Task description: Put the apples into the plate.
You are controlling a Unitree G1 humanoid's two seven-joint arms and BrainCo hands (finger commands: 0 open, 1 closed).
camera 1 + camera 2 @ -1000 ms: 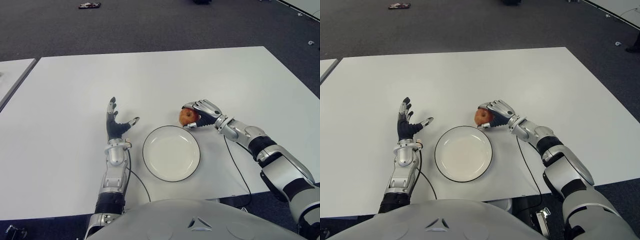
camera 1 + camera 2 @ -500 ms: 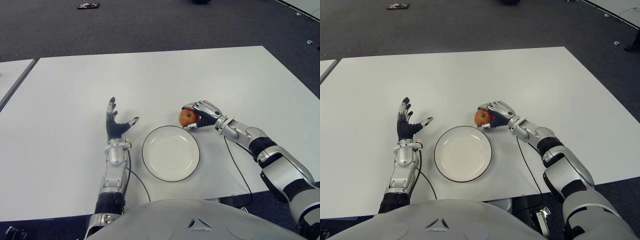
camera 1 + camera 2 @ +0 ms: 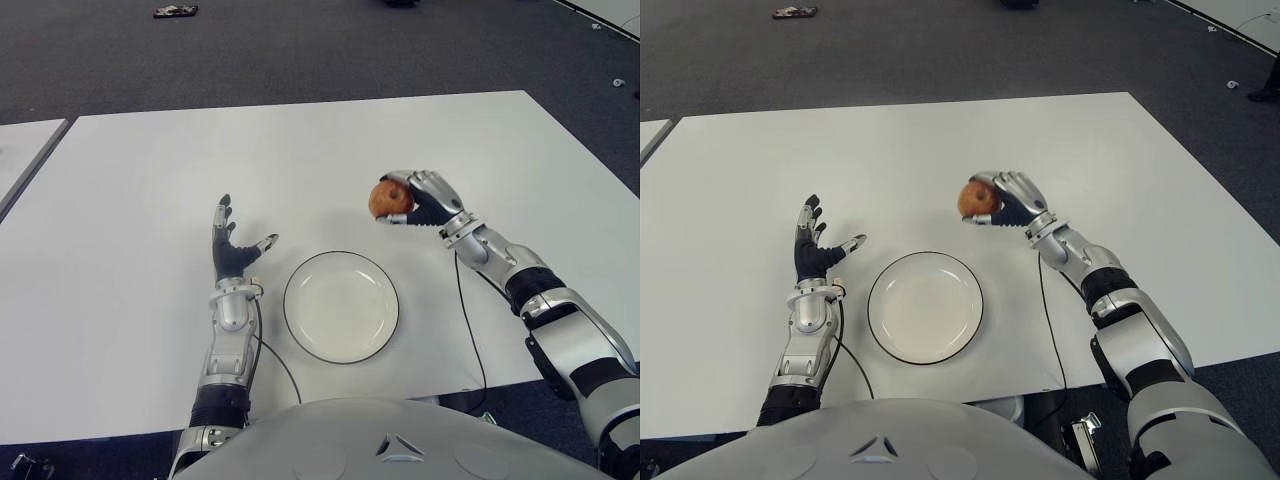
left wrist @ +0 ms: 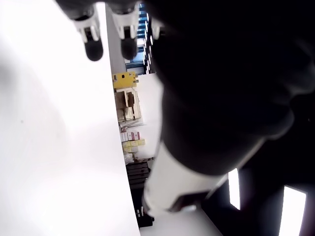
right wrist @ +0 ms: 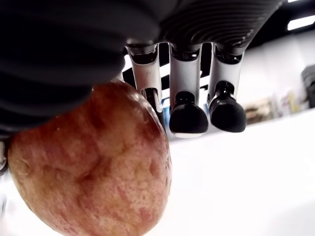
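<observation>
A red apple (image 3: 388,198) is held clear of the white table (image 3: 300,160), with my right hand (image 3: 418,200) shut on it. It hangs beyond and to the right of the white, dark-rimmed plate (image 3: 341,306), which holds nothing. In the right wrist view the apple (image 5: 93,162) fills the palm, and the fingertips (image 5: 188,118) curl past it. My left hand (image 3: 232,247) shows left of the plate, its fingers spread and holding nothing.
A second white table (image 3: 25,150) adjoins at the far left. Dark carpet (image 3: 320,50) lies beyond the table, with a small dark object (image 3: 178,11) on it. A cable (image 3: 470,330) runs along my right forearm.
My right hand has lifted the apple off the table and raised it up and slightly right, away from the plate's rim. The left hand has stayed still.
</observation>
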